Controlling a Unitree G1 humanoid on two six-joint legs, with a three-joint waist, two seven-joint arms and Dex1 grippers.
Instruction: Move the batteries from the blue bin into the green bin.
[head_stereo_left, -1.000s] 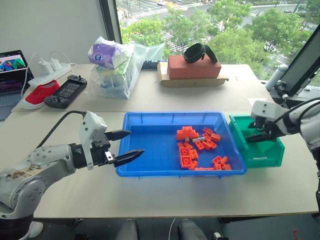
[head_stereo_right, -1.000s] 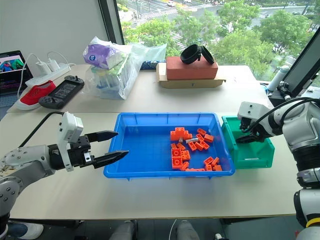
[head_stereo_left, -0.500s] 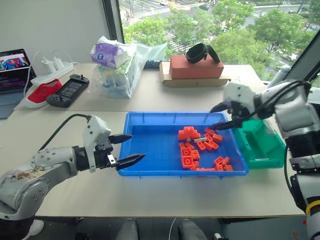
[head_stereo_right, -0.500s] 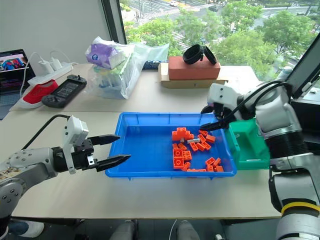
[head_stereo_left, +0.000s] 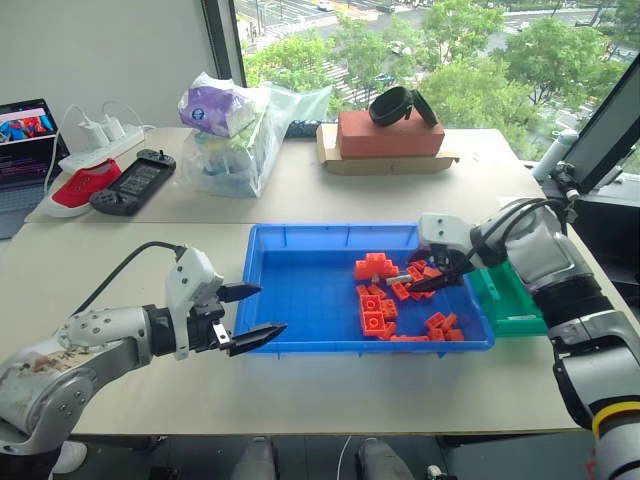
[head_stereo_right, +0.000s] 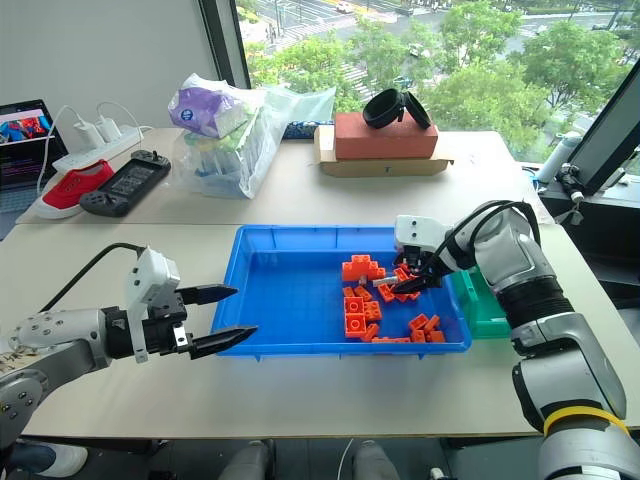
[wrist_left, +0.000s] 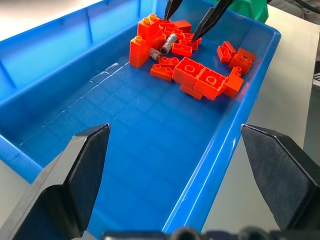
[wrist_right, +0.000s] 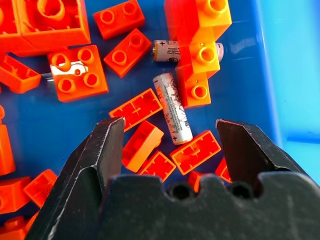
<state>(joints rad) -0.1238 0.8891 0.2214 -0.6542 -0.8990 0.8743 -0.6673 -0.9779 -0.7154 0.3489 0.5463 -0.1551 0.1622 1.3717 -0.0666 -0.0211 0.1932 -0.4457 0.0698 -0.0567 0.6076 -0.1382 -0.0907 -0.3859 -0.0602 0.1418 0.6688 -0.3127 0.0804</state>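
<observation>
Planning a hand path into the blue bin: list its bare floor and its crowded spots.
Bare: the blue bin floor on its left half, toward the left gripper, up to the orange bricks. Crowded: the right half, where bricks hem in the batteries under the open right gripper, beside the green bin.

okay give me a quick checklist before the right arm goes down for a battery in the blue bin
1. Right gripper jaws open, nothing held: ok.
2. Target battery between the jaws, lying flat, fully exposed: ok.
3. Room for the jaws: orange bricks crowd both sides of it: not ok.
4. Second battery partly under an orange brick; leave for later: not ok.
5. Green bin beside the blue bin, its inside hidden by the arm: cannot tell.
6. Left gripper open, at the blue bin's opposite end, out of the way: ok.
</observation>
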